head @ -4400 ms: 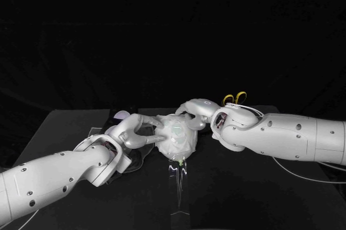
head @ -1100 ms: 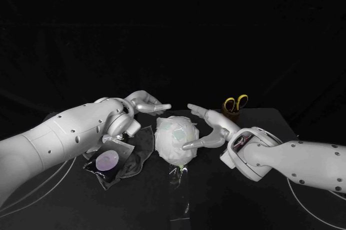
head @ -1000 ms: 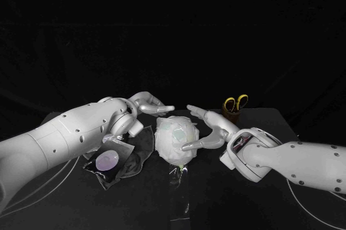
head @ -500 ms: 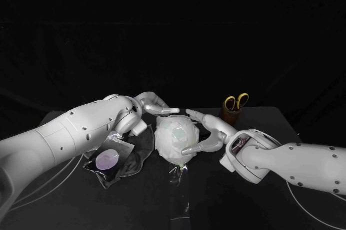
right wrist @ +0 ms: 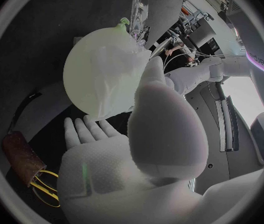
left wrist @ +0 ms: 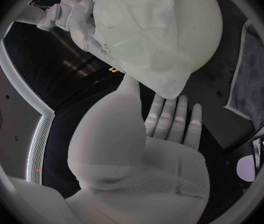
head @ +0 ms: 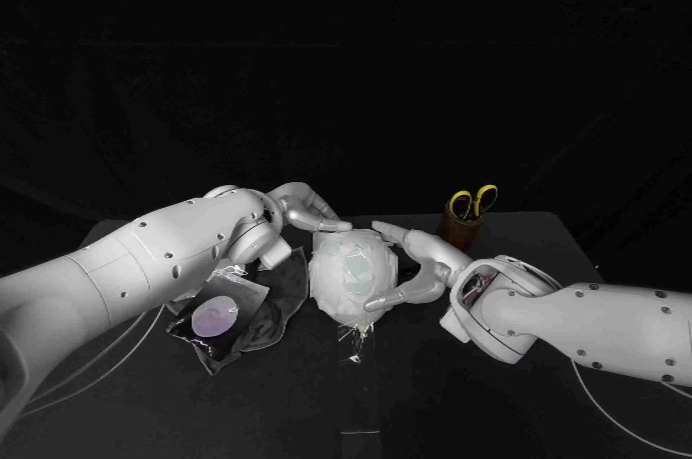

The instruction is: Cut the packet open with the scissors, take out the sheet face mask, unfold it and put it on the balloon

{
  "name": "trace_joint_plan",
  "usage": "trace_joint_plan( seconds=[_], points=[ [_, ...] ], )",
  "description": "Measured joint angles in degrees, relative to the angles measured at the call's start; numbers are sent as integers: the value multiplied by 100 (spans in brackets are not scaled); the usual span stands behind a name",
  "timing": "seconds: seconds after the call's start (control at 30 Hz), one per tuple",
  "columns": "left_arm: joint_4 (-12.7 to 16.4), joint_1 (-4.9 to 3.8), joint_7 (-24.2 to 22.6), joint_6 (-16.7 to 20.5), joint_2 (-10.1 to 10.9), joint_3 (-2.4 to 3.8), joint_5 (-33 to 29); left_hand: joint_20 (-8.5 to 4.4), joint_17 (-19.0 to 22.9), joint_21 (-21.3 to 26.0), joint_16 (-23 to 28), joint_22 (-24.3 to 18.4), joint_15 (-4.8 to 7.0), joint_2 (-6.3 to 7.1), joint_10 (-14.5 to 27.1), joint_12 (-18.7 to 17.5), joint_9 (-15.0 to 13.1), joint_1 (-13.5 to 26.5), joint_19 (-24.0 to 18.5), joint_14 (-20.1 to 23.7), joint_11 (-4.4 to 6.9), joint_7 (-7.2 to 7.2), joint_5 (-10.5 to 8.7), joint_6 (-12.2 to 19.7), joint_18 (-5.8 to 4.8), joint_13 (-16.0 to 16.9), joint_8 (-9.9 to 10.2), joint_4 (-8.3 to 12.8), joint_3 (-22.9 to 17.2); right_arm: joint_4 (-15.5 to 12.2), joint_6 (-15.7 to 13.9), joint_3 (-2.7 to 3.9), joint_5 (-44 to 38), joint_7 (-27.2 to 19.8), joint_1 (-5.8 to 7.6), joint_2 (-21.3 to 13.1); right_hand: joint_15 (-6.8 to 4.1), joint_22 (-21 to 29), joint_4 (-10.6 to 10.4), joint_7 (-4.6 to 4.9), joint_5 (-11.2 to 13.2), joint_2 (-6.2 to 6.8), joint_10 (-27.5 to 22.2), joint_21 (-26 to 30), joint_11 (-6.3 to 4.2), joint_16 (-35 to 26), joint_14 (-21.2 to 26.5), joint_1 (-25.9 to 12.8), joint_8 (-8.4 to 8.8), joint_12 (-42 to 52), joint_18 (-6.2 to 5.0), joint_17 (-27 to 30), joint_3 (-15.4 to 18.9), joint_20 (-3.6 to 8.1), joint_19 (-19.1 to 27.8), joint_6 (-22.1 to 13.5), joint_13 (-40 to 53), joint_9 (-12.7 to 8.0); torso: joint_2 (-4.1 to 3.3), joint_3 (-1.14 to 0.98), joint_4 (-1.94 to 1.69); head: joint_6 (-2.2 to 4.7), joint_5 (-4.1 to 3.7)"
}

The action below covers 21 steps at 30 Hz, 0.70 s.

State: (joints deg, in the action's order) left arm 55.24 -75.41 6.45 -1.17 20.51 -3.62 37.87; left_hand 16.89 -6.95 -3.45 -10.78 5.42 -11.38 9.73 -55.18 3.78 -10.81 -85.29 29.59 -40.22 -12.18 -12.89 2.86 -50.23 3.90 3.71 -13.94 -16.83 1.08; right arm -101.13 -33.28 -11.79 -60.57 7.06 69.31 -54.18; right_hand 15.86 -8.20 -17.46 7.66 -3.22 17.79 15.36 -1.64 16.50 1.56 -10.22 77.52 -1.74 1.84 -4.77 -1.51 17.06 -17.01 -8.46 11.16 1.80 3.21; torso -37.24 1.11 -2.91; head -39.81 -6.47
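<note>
The pale balloon [head: 343, 279] stands at the table's middle with the white sheet mask [head: 351, 262] draped over its front; a clear stand [head: 353, 347] shows below its knot. My left hand [head: 304, 211] hovers at the balloon's top left, fingers spread and empty. My right hand [head: 415, 269] cups the balloon's right side, fingers over the top and thumb near the bottom. In the left wrist view my left hand [left wrist: 154, 154] reaches towards the balloon [left wrist: 160, 32]. In the right wrist view my right hand's [right wrist: 129, 149] thumb lies against the balloon [right wrist: 104, 79].
The opened dark packet [head: 221, 317], with a purple round mark, lies on the table to the left of the balloon, under my left arm. Yellow-handled scissors [head: 472, 199] stand in a brown cup [head: 460, 229] at the back right, also seen as scissors [right wrist: 44, 186].
Over the last second my left hand came in towards the balloon's top and my right hand stayed nearly still round its right side. The balloon and mask stay in place.
</note>
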Motion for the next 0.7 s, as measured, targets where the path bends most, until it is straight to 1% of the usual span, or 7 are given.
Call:
trace_joint_plan(
  seconds=[0.17, 0.27, 0.33, 0.47, 0.6, 0.67, 0.7],
  points=[
    [-7, -3, 8, -34, -15, 2, 21, 0, 0, 0, 0, 0, -7, 0, 0, 0, 0, 0, 0, -36, 0, 0, 0, 0, 0, 0, 0, 0, 0, 27, 29, 1, -16, 47, 0, 17, 0, 0, 0, 0, 0, -12, 0, 0, 0, 0, 0, 94, 0, 0, 0, -1, 0, 0, 0, 0, 0, 8, -5, -1, 2, -9, 7],
    [-19, -3, 12, -52, -28, 2, 31, 0, 0, 0, 0, 0, -7, 0, 0, 0, 0, 1, 0, -36, 0, 0, 0, 0, 0, 0, 0, 0, 0, 34, 44, 1, -23, 74, -1, 25, 0, 0, 0, 28, 0, -23, 2, 0, -2, 0, 0, 162, 0, 0, 0, -5, 0, 0, 0, 34, 2, 17, -11, -1, 4, -12, 7],
    [-33, -3, 12, -60, -42, 2, 40, 0, 0, 0, 0, 0, -7, 0, 0, 0, 0, 1, 0, -36, 0, 0, 0, 0, 0, 0, 0, 0, 0, 35, 55, 1, -28, 92, -1, 28, 0, 0, 2, 11, 0, -27, 22, 0, -22, 0, 0, 211, 0, 0, 0, -9, -2, 0, 0, 52, 6, 25, -14, -2, 7, -18, 7],
    [-79, -2, 12, -63, -89, 2, 69, -3, -5, 0, 0, 1, 16, -93, -2, 5, 0, -124, 6, -131, 2, 0, 0, 0, -1, 2, 0, 20, -20, 34, 81, 1, -55, 136, -1, 38, -32, -1, 17, 23, 0, -102, 65, 0, -24, 0, -32, 526, -16, 0, 1, -16, -186, 0, 0, 112, 6, 43, -20, -3, 10, -37, 8],
    [-134, 9, -18, -41, -152, 2, 152, -14, -43, -49, -45, 25, 66, -343, -124, 83, -21, -532, 325, -317, 110, 7, 0, -88, -1, 18, -82, 145, -225, 29, 109, 1, -101, 186, -1, 45, -41, -8, 16, 28, 0, -260, 134, 0, -33, 0, -84, 773, -27, 0, 1, -26, -449, 0, 0, 178, 13, 65, -23, -3, 13, -61, 10],
    [-163, 21, -56, -8, -184, -2, 226, -17, -54, -51, -52, 33, 113, -409, -187, 84, -28, -685, 413, -363, 143, 12, 0, -121, -1, 18, -83, 207, -287, 27, 122, 2, -131, 211, -1, 47, -41, -11, 18, 28, 0, -297, 134, 0, -33, 0, -85, 846, -47, 0, 1, -26, -538, 0, 0, 178, 13, 70, -23, -3, 14, -71, 10],
    [-176, 27, -76, 12, -195, -3, 260, -22, -60, -69, -53, 38, 106, -436, -209, 83, -28, -760, 460, -398, 164, 30, 0, -139, -1, 18, -83, 227, -345, 27, 126, 2, -142, 221, -1, 48, -41, -17, 17, 28, 0, -326, 149, 0, -48, 0, -85, 885, -47, 0, 1, -31, -605, 0, 0, 178, 13, 70, -23, -3, 14, -79, 10]
  ],
)
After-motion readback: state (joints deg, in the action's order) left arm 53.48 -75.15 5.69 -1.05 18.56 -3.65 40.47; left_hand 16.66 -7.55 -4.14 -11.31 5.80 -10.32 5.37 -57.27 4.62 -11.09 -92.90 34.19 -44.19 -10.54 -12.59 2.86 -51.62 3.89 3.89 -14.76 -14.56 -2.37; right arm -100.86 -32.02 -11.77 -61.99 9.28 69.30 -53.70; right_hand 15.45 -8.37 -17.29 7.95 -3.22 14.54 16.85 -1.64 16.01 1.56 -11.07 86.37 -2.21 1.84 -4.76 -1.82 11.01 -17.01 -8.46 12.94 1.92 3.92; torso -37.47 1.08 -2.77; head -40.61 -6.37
